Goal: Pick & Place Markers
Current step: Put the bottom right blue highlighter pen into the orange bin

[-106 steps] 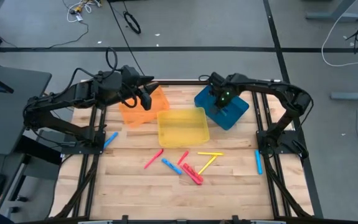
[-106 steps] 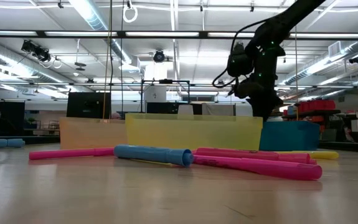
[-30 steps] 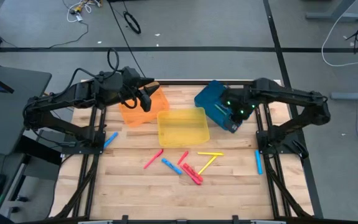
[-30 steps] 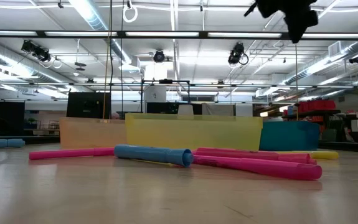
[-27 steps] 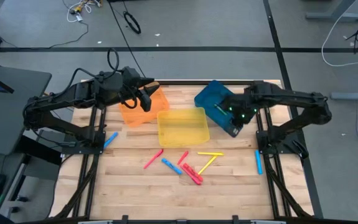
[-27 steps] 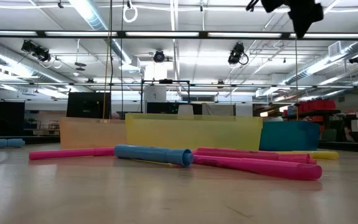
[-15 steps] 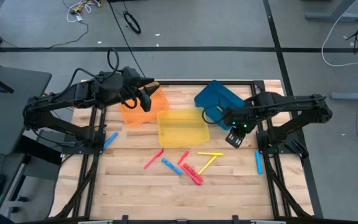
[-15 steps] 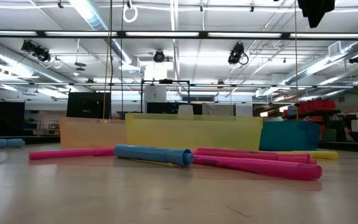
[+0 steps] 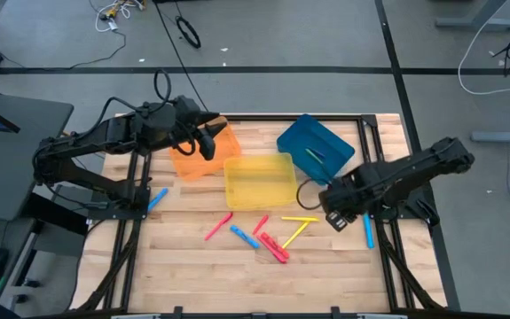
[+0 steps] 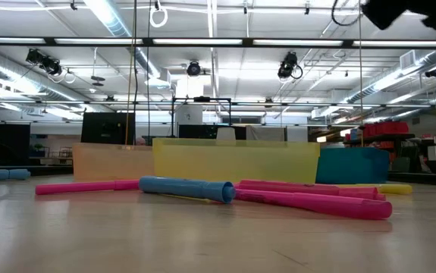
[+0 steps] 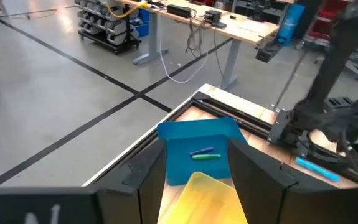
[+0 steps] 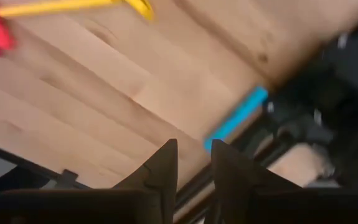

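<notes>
Markers point(image 9: 263, 235) lie scattered on the wooden worktop point(image 9: 201, 275) in front of the yellow tray point(image 9: 260, 181): a pink one, a blue one, red ones and two yellow ones, loosely clustered, some touching. Two more (one green, one darker) rest inside the blue tray point(image 9: 317, 148) at the far right of the worktop. Another blue marker point(image 9: 368, 230) lies apart at the right edge, beside the frame, and one more blue marker point(image 9: 157, 198) sits at the left edge.

The right gripper point(image 9: 335, 218) hangs above the worktop between the cluster and the right-edge marker, holding nothing; its wrist view shows the jaws slightly spread, a narrow gap between the fingers point(image 12: 160, 177), with that blue marker just beyond them.

The left gripper point(image 9: 208, 142) waits over the orange tray point(image 9: 203, 152), which touches the yellow tray's far left corner; its jaws stand spread and empty, framing the blue tray in its wrist view.
</notes>
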Robot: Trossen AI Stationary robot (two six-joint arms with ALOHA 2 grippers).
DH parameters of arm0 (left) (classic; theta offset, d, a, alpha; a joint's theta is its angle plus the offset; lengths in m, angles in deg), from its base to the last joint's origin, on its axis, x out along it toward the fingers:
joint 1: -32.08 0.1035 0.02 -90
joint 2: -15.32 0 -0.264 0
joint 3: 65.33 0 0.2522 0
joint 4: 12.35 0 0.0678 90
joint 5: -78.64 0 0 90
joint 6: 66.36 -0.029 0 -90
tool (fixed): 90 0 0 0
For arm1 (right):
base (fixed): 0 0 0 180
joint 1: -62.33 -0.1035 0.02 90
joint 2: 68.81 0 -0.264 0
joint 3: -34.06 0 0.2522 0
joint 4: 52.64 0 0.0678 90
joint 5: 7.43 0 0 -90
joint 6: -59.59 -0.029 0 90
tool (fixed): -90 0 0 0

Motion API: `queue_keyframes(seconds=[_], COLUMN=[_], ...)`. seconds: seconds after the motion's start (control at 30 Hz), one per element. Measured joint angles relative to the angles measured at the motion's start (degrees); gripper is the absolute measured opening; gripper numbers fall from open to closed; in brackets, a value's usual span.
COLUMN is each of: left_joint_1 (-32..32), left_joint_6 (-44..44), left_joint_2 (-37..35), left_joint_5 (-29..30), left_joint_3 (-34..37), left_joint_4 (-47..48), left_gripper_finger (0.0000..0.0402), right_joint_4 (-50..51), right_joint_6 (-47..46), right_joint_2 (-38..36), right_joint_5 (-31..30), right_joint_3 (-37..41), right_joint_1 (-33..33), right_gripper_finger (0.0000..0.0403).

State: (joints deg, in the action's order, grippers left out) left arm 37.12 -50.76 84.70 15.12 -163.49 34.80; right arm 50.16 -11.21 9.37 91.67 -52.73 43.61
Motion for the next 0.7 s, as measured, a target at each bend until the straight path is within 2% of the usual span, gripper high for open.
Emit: queue_keyframes(seconds=[0.2, 0.33, 0.53, 0.7], left_joint_1=[0.0, 0.0, 0.0, 0.0], left_joint_6=[-2.1, -1.9, -1.9, -1.7], left_joint_2=[0.0, 0.0, 0.0, 0.0], left_joint_5=[-5.6, -6.4, -6.4, -6.8], left_joint_3=[0.0, 0.0, 0.0, 0.0], left_joint_4=[1.7, 2.1, 2.1, 2.1], left_gripper_finger=[0.0177, 0.0177, 0.0177, 0.0177], right_joint_4=[-3.5, -9.7, -12.4, -23.5], right_joint_6=[-11.8, -21.8, -31.2, -35.8], right_joint_2=[-1.5, -3.5, -4.5, -4.5], right_joint_5=[4.8, 5.9, 7.2, 9.4], right_joint_3=[6.5, 11.1, 18.3, 26.2], right_joint_1=[-5.2, -8.8, -12.3, -14.4], right_gripper_finger=[0.0099, 0.0114, 0.0183, 0.0242])
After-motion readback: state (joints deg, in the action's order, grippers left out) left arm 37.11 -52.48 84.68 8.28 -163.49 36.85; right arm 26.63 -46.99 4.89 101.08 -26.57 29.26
